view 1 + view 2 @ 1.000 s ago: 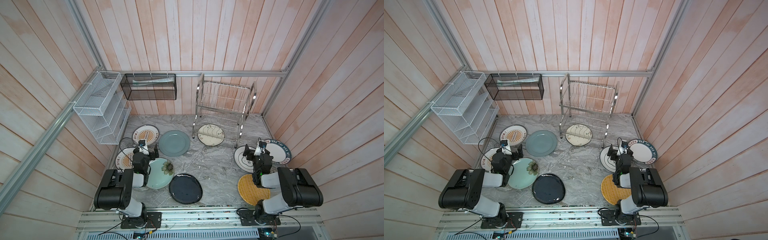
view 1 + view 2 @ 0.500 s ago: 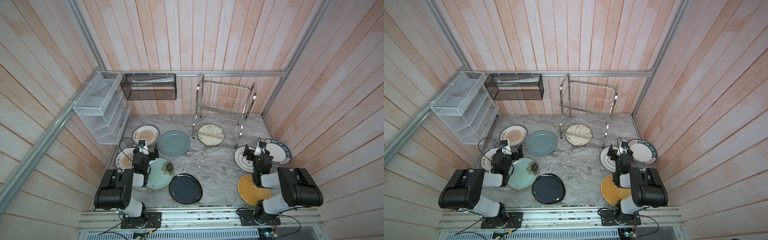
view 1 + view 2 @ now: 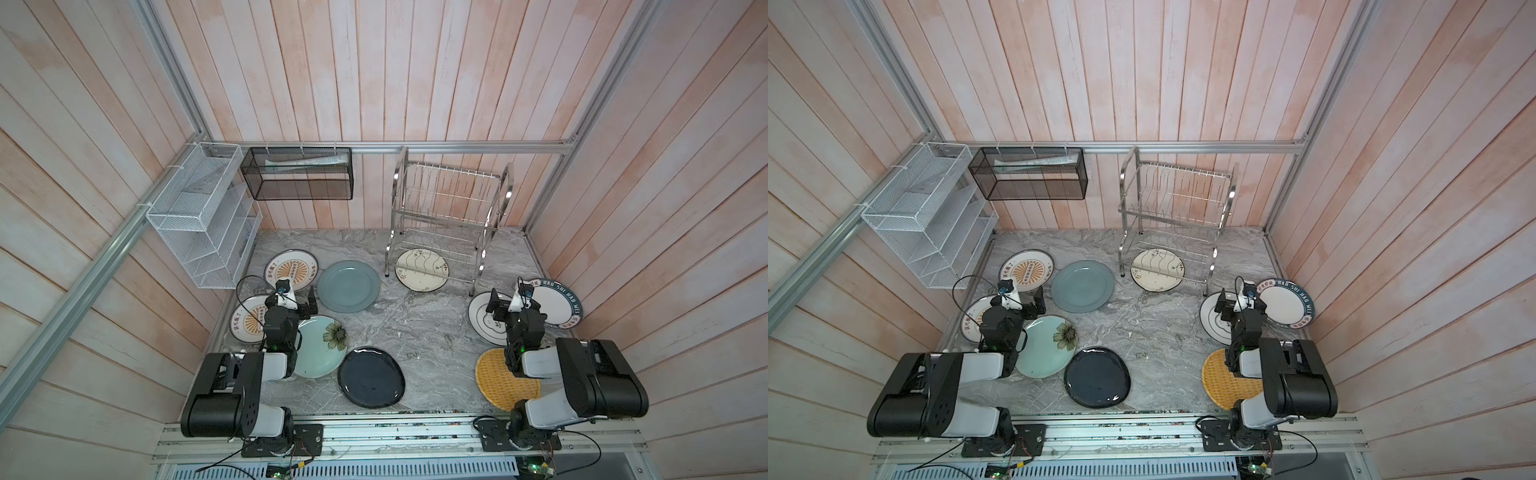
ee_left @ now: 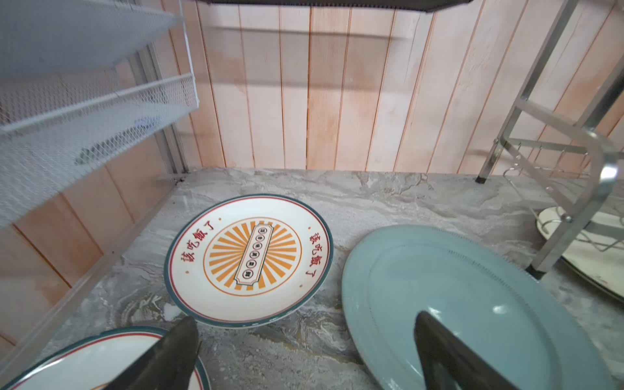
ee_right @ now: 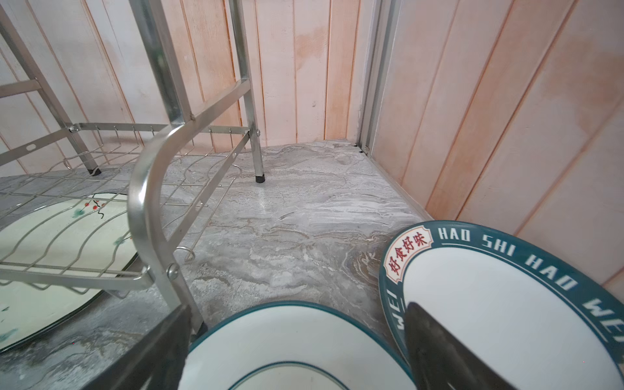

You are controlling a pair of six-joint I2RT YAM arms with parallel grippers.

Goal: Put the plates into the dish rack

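both pairs of jaws hang wide open with nothing in them. the left jaws sit low over the gap between the near sunburst plate [image 4: 84, 361] and the grey-blue plate [image 4: 449, 304]. the right jaws straddle the white plate [image 5: 293, 347] and the lettered plate [image 5: 506, 304], one finger close by a leg of the dish rack [image 3: 449, 216].

my worry: the plates mostly lie flat on the surface [image 3: 436, 332], so a rim pinch may slip or skid a plate away. the lettered plate looks tipped against the wall [image 5: 506, 135] and meets the white plate, so lifting one could drag the other. a careless swing there could knock the rack.

the dish rack holds nothing on either tier. the cream plate [image 3: 422, 270] lies on the surface beneath it, not in the prongs. the black mesh basket [image 3: 297, 178] holds a pale sheet; what the white organiser [image 3: 199, 224] holds i cannot tell.
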